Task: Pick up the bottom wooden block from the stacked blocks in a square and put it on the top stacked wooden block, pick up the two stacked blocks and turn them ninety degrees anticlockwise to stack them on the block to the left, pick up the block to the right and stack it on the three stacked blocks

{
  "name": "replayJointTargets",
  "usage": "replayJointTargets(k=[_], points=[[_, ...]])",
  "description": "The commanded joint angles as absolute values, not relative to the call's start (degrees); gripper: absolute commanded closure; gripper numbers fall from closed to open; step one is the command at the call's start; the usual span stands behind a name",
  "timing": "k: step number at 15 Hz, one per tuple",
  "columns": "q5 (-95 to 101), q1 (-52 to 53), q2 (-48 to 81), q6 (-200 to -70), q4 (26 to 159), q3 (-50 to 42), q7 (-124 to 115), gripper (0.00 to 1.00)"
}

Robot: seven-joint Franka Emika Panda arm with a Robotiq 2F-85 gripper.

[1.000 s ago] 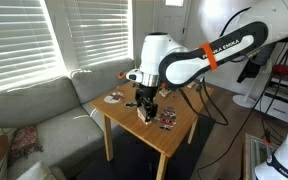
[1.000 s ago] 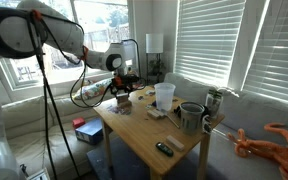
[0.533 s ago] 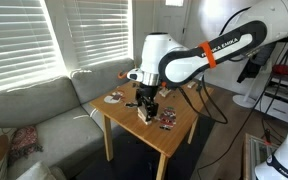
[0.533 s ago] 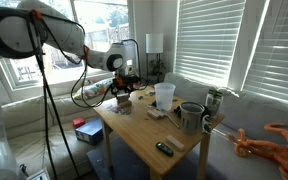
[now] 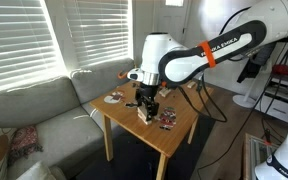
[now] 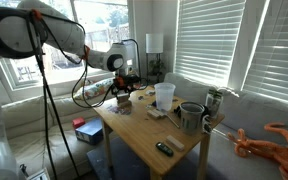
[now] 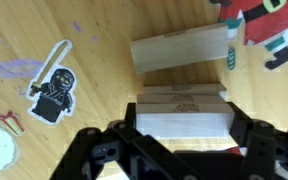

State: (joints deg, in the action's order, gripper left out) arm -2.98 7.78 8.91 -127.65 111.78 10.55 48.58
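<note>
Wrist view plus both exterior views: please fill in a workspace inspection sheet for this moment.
Surface: wooden table, with figure stickers on its top.
Job's things: stacked blocks between the gripper's fingers; single block lying flat just beyond them.
Clutter: clear cup, metal mug, small dark object near the table's front.
Grippers: gripper low over the table, one finger on either side of the stack; contact cannot be told.
Cables: dark cables hanging beyond the table's end.
Surroundings: sofa, window blinds, orange toy octopus.
</note>
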Motion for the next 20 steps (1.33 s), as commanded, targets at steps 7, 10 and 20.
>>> replayJointTargets(k=[7,10,20], points=[[-5.05,7.19,8.63,-125.45,111.46,11.09,52.55,0.40],[-5.37,7.16,8.69,-125.04,111.42,11.04,52.39,0.40],[-5.19,7.21,8.84,-123.76,111.21,10.84,52.00,0.40]])
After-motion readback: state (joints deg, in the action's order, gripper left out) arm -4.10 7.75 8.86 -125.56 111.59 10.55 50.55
